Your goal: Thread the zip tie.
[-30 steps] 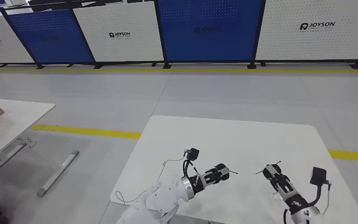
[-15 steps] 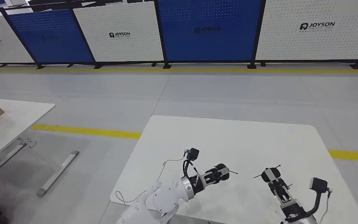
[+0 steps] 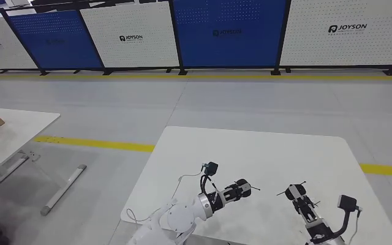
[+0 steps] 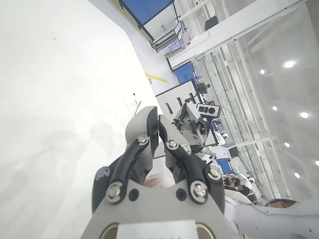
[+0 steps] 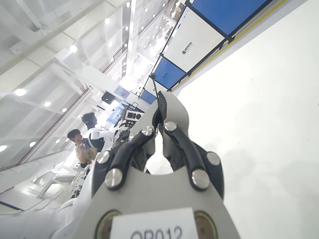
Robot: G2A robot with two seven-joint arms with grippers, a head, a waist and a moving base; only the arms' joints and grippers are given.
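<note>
While left claw (image 4: 158,115) clamps zip tie (image 4: 136,100) | right claw (image 5: 160,100) clamps second tie (image 5: 155,85) | wrist view shows head

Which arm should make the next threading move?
Probably right. The right gripper grips a zip tie whose end juts past its fingertips, near the left gripper, shut on a black strip.

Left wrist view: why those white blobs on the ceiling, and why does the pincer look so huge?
Left wrist view: ceiling lamps glare straight into the camera; the left pincer sits close to a wide lens, so it looms. Right wrist view: the same glare.
</note>
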